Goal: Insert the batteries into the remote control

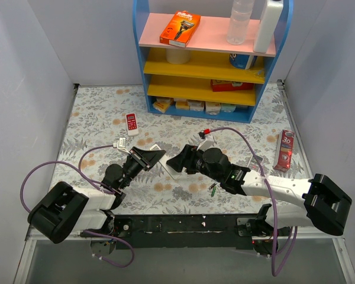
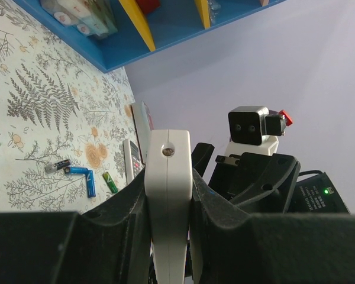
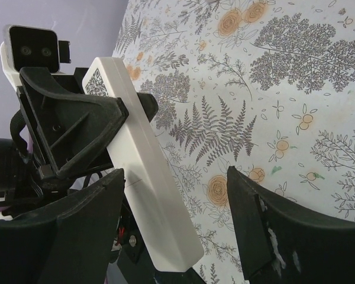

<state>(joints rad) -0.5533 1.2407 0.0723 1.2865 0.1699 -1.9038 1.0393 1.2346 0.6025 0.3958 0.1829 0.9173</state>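
Aloft, left fingers [image 2: 106, 236] clamping remote control [image 2: 168, 195], QR code [image 3: 97, 80] on back, right fingers [image 3: 266, 236] spread around it, Gillette box [image 1: 180, 28] shelved.

Plain grey walls [image 1: 23, 71] enclose a floral-patterned table [image 1: 94, 112] — blue shelf [image 1: 214, 36] at back.

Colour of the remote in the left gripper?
White: the remote control shows a plain white back and side. Clearest in the right wrist view.
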